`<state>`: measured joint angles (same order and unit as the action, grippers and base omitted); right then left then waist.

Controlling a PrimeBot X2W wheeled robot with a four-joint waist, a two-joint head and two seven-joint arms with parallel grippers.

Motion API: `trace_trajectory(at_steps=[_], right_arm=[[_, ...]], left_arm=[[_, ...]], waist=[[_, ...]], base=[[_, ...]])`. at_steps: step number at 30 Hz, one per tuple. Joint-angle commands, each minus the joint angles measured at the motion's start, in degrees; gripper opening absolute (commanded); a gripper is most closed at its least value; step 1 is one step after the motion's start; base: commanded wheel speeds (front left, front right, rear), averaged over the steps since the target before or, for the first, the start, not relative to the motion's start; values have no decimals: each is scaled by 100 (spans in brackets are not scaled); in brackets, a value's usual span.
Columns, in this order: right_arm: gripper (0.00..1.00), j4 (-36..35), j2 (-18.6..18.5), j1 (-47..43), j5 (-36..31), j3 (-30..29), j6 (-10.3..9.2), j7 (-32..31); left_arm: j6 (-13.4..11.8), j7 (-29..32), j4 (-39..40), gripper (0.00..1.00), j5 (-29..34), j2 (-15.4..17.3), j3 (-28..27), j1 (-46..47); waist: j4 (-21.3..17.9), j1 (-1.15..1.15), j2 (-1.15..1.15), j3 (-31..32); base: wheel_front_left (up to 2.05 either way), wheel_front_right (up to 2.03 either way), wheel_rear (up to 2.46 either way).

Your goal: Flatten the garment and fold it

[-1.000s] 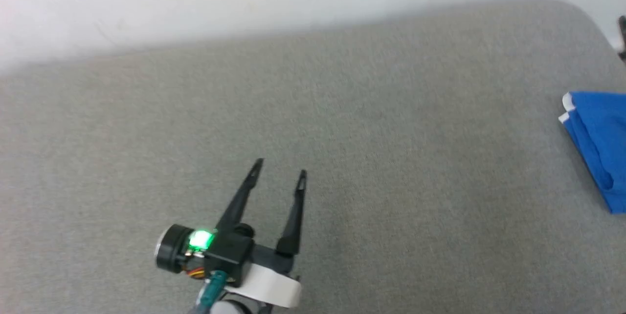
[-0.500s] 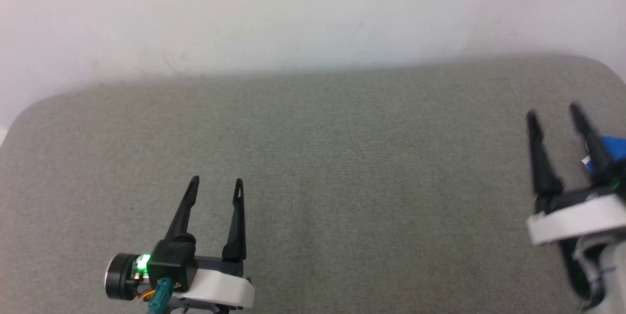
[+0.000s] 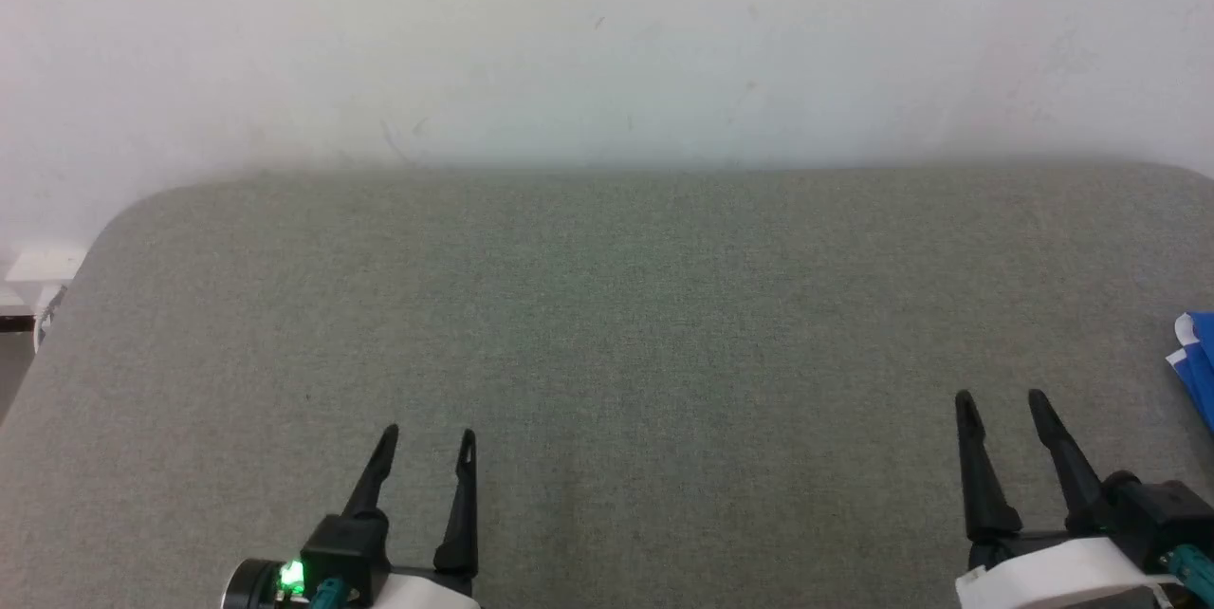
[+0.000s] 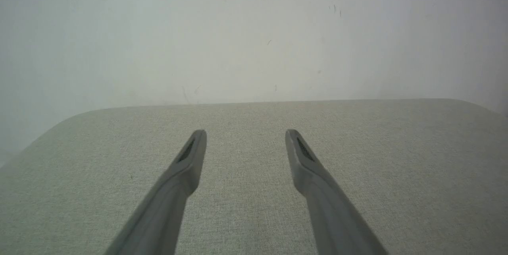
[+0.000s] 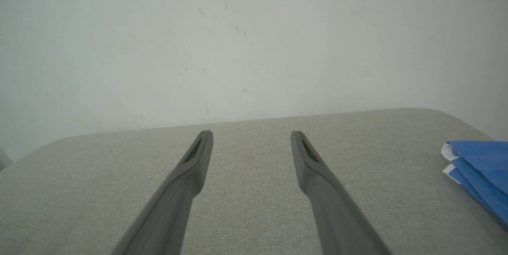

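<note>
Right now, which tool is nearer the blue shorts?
Right. The right tool hangs open a short way to the left of the shorts, not touching them. The left tool, also open, is far off across the grey pad.

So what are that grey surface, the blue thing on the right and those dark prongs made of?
The grey tabletop looks cloth-covered: matte, with a fine weave showing. The blue garment seems thin, smooth fabric, possibly synthetic, lying in soft layers with white edging. The prongs of the left gripper and right gripper look like matte dark moulded plastic, though that's uncertain.
</note>
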<state>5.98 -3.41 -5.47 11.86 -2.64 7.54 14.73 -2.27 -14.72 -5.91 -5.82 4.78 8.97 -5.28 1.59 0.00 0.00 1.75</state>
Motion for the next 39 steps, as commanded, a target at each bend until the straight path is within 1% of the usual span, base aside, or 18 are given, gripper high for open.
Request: trace_trajectory(at_steps=[1, 3, 6, 20, 21, 39], right_arm=[[100, -28, 25, -65, -35, -72, -5, 27], [100, -24, 41, -79, -50, -97, -5, 27], [100, 21, 49, -81, -53, -56, -5, 27], [100, -3, 52, -47, 51, 17, -5, 27], [0, 13, 29, -46, 32, 0, 0, 0], [0, -48, 27, 23, -109, 18, -1, -176]], left_arm=[[50, -28, 27, 100, 87, 8, 9, 22], [110, -28, 7, 100, 94, -4, 22, 12], [130, -28, -57, 100, 119, -23, 9, -1], [125, -28, -38, 100, 130, -106, -87, 34], [120, 0, -46, 0, 88, -99, -67, 1], [132, 177, 22, 0, 144, -107, -157, 61]], waist=[[12, 0, 0, 2], [18, 0, 0, -2], [19, 0, 0, -4], [44, 0, 0, -48], [44, 0, 0, -49], [21, 0, 0, -66]], base=[[0, 0, 0], [0, 0, 0], [0, 0, 0], [0, 0, 0], [0, 0, 0], [0, 0, 0]])
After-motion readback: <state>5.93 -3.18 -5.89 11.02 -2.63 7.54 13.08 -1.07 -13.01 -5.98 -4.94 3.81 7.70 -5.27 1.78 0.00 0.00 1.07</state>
